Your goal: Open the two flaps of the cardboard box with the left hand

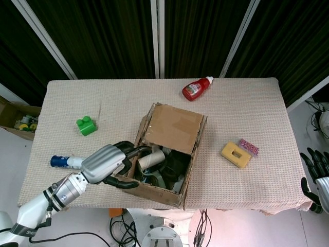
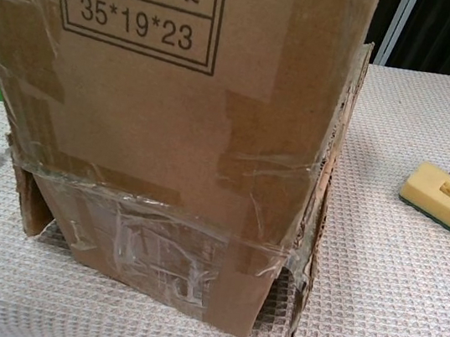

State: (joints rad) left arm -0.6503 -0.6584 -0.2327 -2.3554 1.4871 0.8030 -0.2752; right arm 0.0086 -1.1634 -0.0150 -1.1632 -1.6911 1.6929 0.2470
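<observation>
Now our left hand [image 1: 110, 163] grips the near flap [image 1: 134, 184] of the cardboard box [image 1: 169, 154].
Far flap [image 1: 174, 127] partly covers it, mid-frame; right hand [image 1: 314, 172] idles with fingers apart, lower right.

A red sauce bottle [image 1: 197, 88] lies on its side near the far edge of the table [image 1: 103, 98], which wears a beige woven cloth. A green toy brick [image 1: 86, 125] sits toward the left side, and below it a white tube with a blue cap [image 1: 66, 162] lies flat near the front-left edge. On the right rests a yellow sponge [image 1: 236, 154] — just beside it, a small pink patterned block [image 1: 248, 146]. Dark curtains [image 1: 205, 36] hang behind. Another carton of oddments [image 1: 18, 121] stands on the floor at left.
</observation>
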